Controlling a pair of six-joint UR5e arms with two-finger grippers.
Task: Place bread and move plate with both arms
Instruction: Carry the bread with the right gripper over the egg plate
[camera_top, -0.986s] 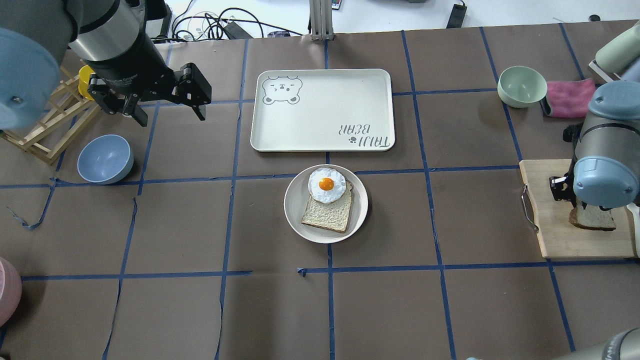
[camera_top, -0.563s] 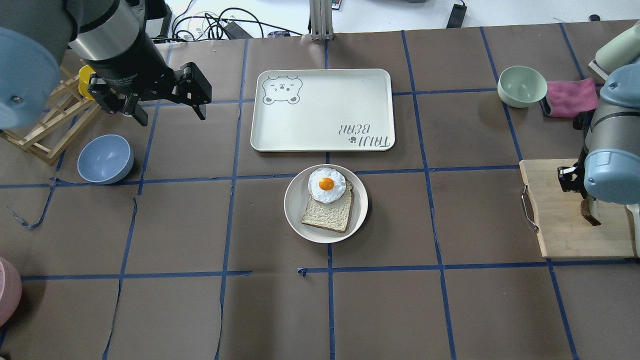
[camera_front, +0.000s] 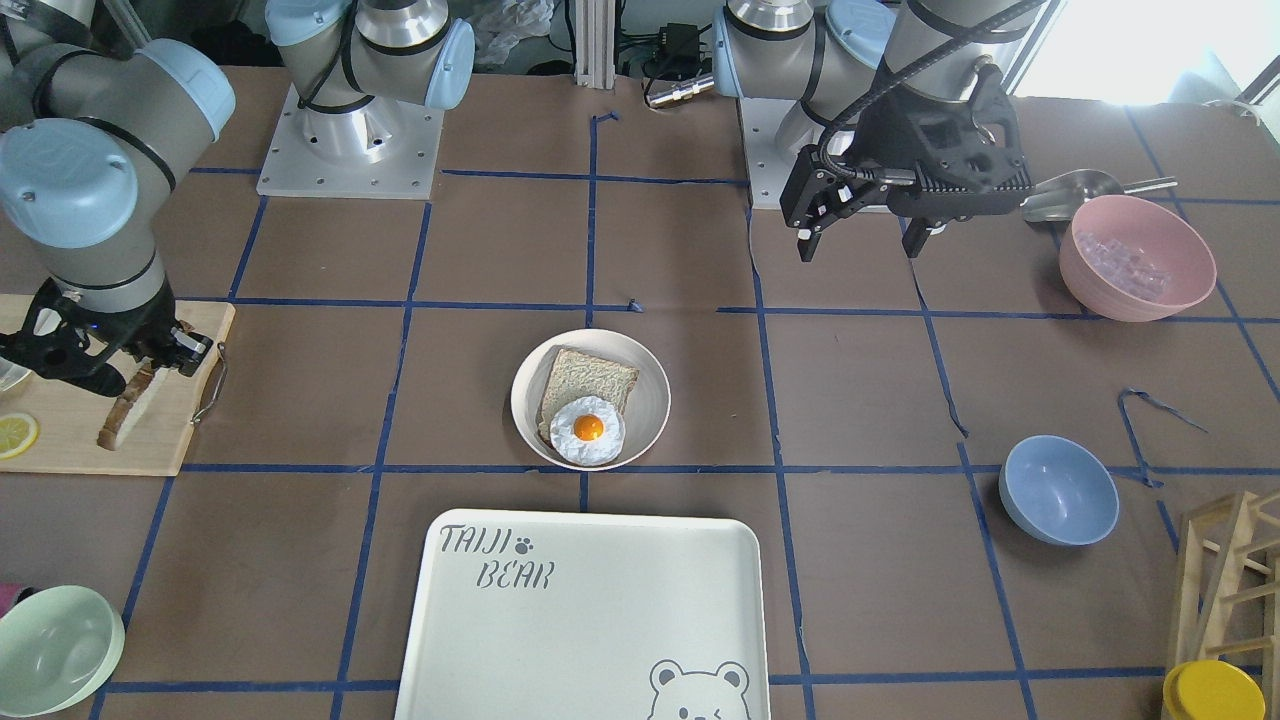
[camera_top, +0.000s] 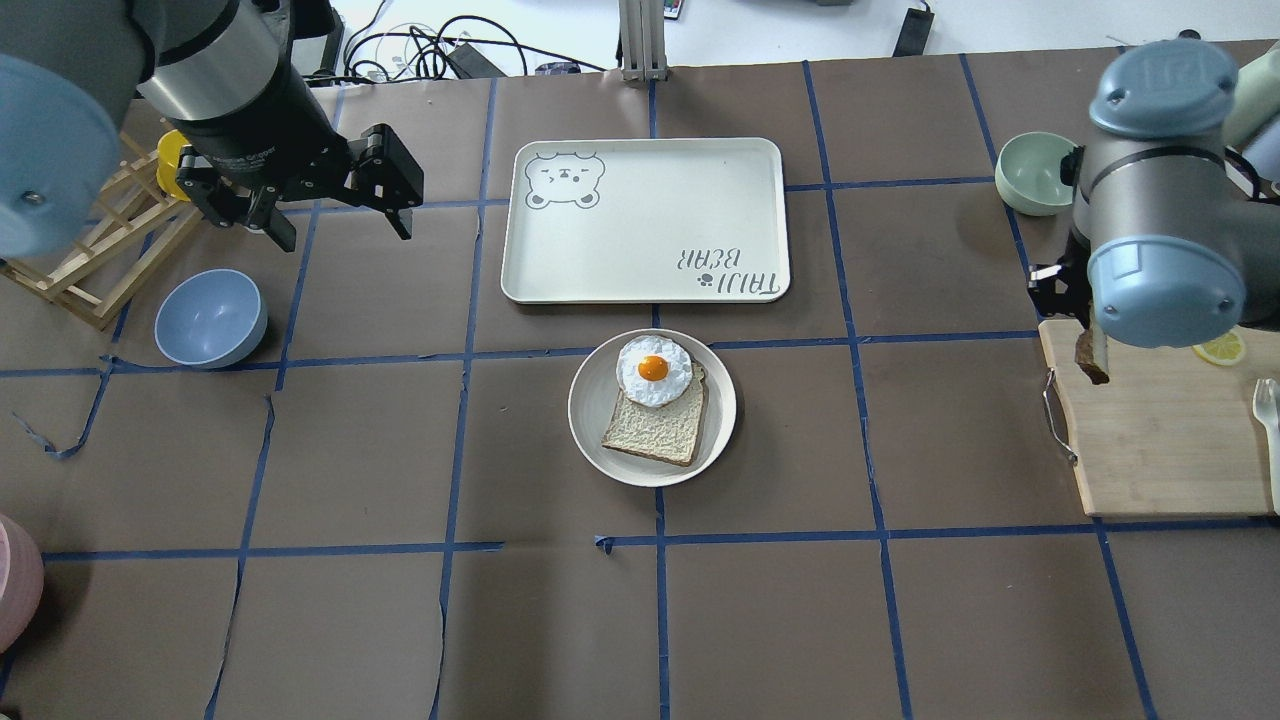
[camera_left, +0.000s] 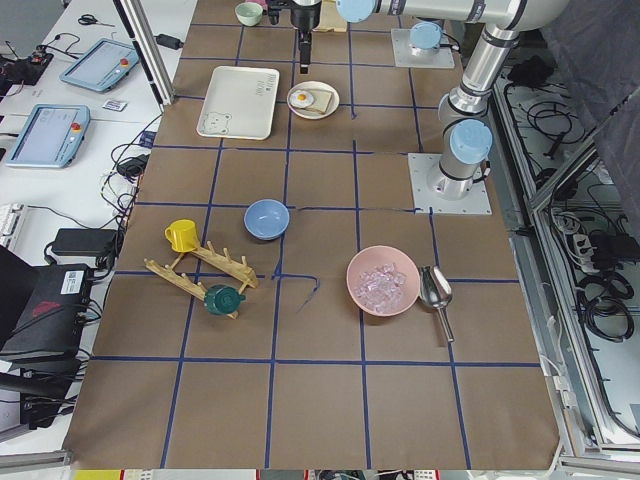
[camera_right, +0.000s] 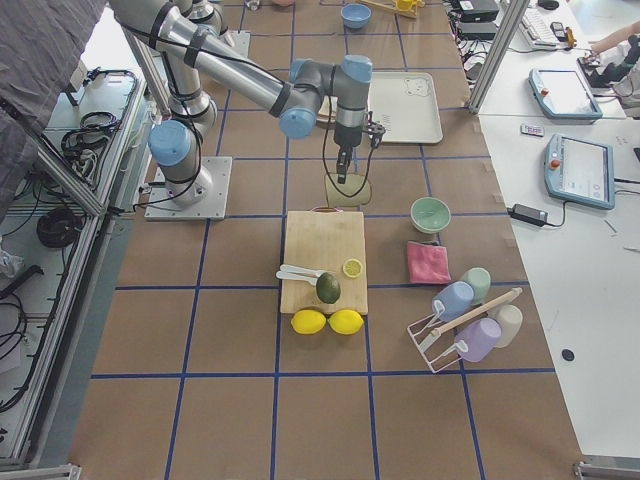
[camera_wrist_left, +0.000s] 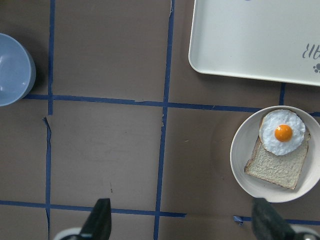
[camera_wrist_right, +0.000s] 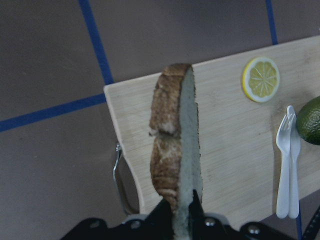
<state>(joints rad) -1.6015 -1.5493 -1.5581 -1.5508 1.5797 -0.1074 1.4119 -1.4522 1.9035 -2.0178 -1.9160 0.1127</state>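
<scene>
— What's different from a second ago?

— The bread (camera_wrist_right: 177, 150) was lying low on the cutting board (camera_top: 1160, 450) under the right wrist. Now it's lifted clear, and the arm has swung it over towards the plate-side edge of the board.

— Is it properly held?

— Yes. The right gripper (camera_wrist_right: 181, 216) is clenched on one end of the slice, which touches nothing else. The left gripper (camera_top: 343, 235) is spread wide with nothing in it, hanging above bare table well to the plate's left.

— So where does that leave the job?

— I'd say the pick is done and the carry has only begun. The plate (camera_top: 590, 420) sits mid-table, well apart from the bread, with its egg (camera_top: 652, 370) on the lower slice (camera_top: 655, 425). Neither arm is on the plate yet.

— Which way is the bread pointing?

— It's on edge. Its long axis runs straight out from the fingers and down towards the board, rounded end farthest from the grip. The broad faces stand upright, so the wrist camera sees crust and one thin side. It'll probably need turning flat before it goes on the egg
</scene>
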